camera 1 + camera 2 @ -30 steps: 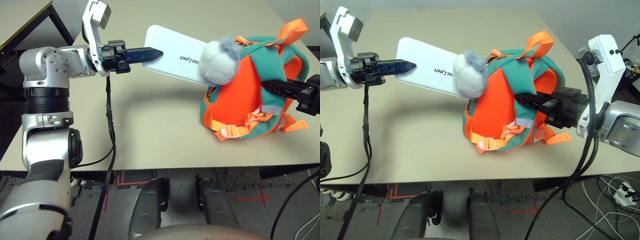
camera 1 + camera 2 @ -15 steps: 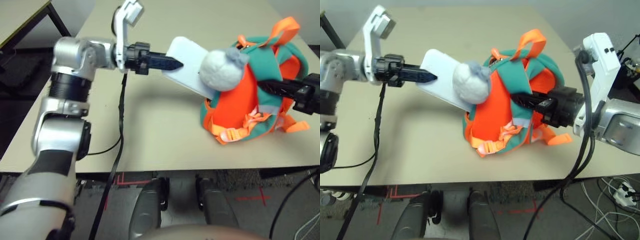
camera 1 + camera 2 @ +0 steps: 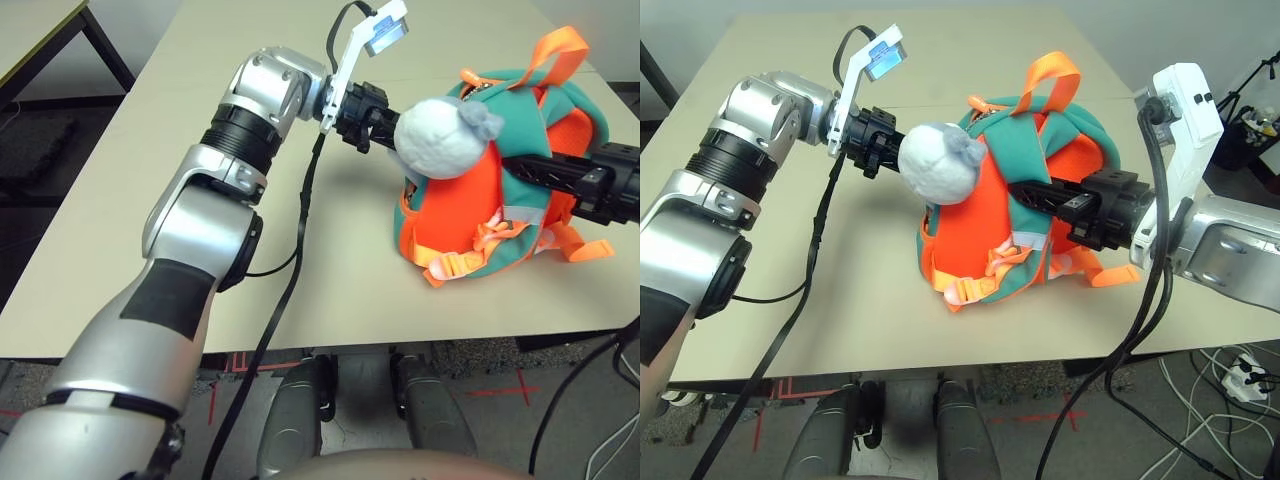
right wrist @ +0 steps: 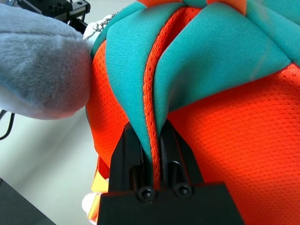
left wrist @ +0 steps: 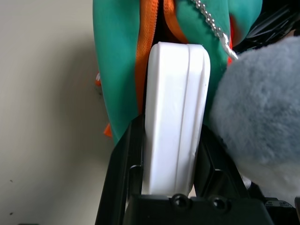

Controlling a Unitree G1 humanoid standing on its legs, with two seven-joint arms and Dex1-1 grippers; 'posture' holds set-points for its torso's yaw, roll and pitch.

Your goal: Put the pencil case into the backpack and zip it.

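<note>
Left tool (image 5: 171, 178): clamped on near end of pencil case (image 5: 176, 112), long axis in line with fingers. Far end, twelve o'clock, entering backpack (image 3: 500, 190) mouth between orange zipper edges. Right tool (image 4: 152, 157): pinched shut on backpack's teal-and-orange seam, steadying it on surface (image 3: 330, 290).

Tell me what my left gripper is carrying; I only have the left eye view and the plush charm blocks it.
Observer: The left gripper is shut on the pencil case, gripped by its flat sides.
Operator: Report where the case's far end is.
Observer: Its far end sits at the backpack opening, between the orange zipper edges.
Operator: Confirm what the right gripper has.
Observer: The right gripper pinches a teal fold with orange piping.
</note>
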